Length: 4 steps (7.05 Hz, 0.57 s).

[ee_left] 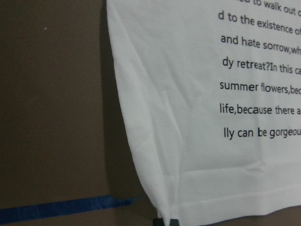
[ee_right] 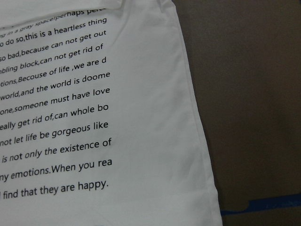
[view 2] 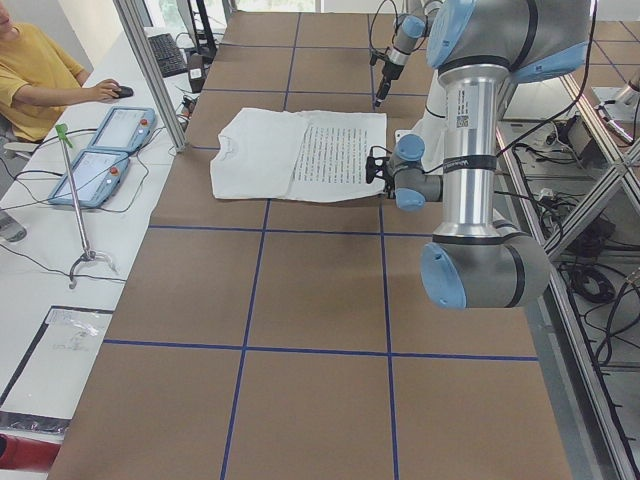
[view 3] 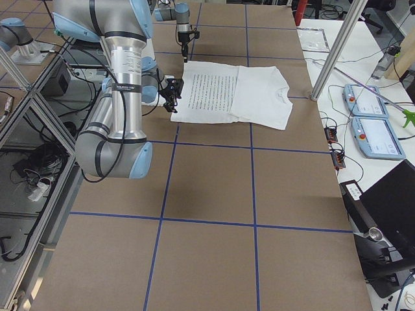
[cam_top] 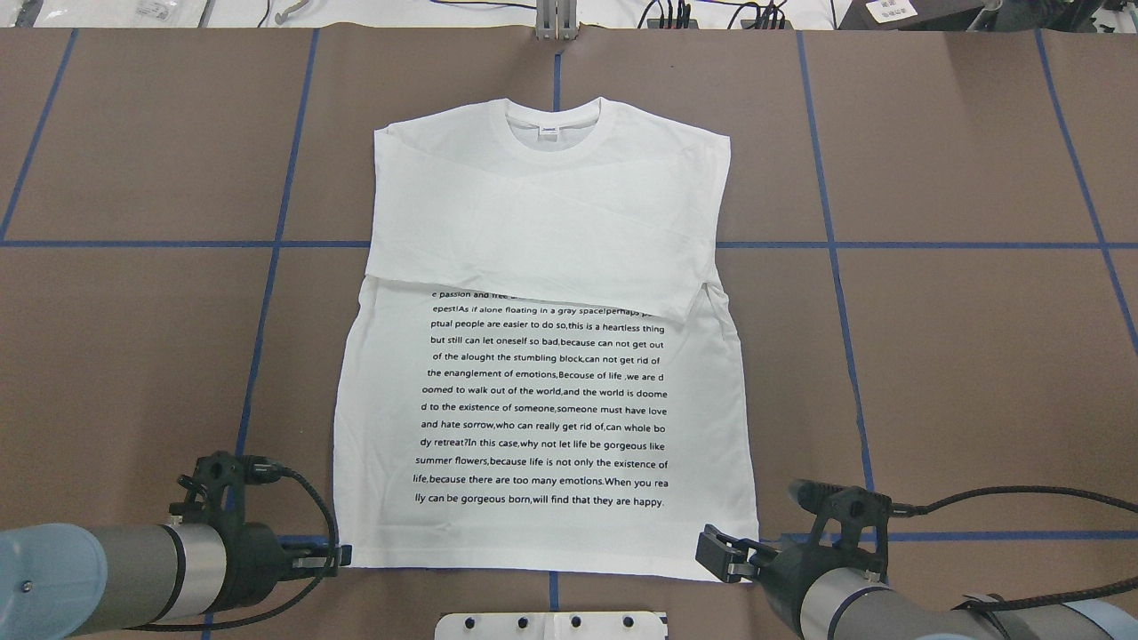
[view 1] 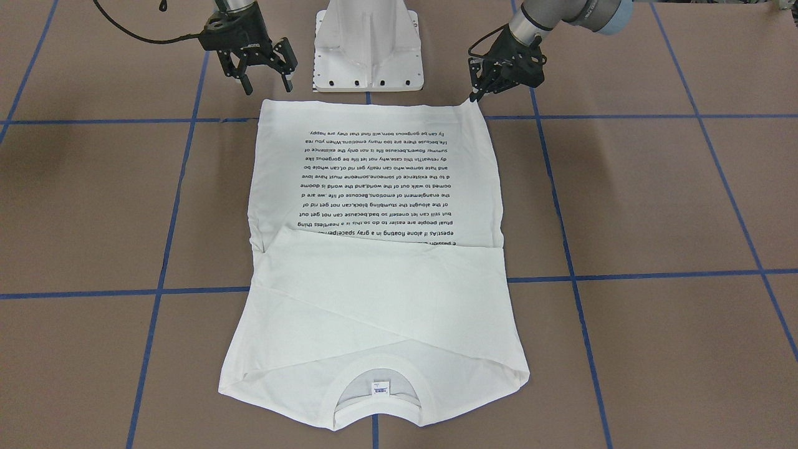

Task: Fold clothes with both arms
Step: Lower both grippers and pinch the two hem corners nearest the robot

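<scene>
T-shirt [view 1: 374, 293] corner in L gripper [view 1: 476, 95]

The T-shirt [cam_top: 551, 204] is soft matt white cloth, collar [view 1: 374, 363] ribbed, lying on a dull brown papery surface [cam_top: 960, 356] with blue tape lines [cam_top: 978, 244]. The left arm [cam_top: 133, 569] and right arm [cam_top: 889, 609] show smooth silver metal and glossy blue caps [cam_top: 36, 578].
</scene>
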### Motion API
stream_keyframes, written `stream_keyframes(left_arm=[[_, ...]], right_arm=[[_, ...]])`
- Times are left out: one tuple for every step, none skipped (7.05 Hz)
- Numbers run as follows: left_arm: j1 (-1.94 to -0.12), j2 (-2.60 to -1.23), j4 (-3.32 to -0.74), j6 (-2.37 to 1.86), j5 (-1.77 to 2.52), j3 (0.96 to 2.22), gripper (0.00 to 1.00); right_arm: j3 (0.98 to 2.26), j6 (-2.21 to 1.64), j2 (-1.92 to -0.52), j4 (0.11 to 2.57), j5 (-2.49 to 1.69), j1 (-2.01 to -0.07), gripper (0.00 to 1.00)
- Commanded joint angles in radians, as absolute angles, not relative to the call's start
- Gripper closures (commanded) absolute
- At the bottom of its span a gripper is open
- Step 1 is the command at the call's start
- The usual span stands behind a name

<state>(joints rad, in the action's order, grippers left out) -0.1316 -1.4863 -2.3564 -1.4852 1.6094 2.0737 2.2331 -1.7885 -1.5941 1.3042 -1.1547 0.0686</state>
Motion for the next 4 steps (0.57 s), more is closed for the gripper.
stream_keyframes(left_arm=[[-0.132, -1.488, -2.356, -1.485, 1.611, 2.092, 1.0], [-0.132, -1.486, -2.356, -1.485, 1.611, 2.092, 1.0], [-0.132, -1.486, -2.358, -1.485, 1.611, 2.092, 1.0], [-0.132, -1.486, -2.358, -1.486, 1.611, 2.092, 1.0]], right_arm=[[2.169, -1.917, -1.602, 1.305, -1.112, 0.107, 0.27], [2.155, -1.928, -1.595, 1.305, -1.111, 0.116, 0.34], [2.134, -1.927, -1.592, 1.305, -1.112, 0.118, 0.33], [2.132, -1.925, -1.594, 1.307, -1.114, 0.118, 0.33]])
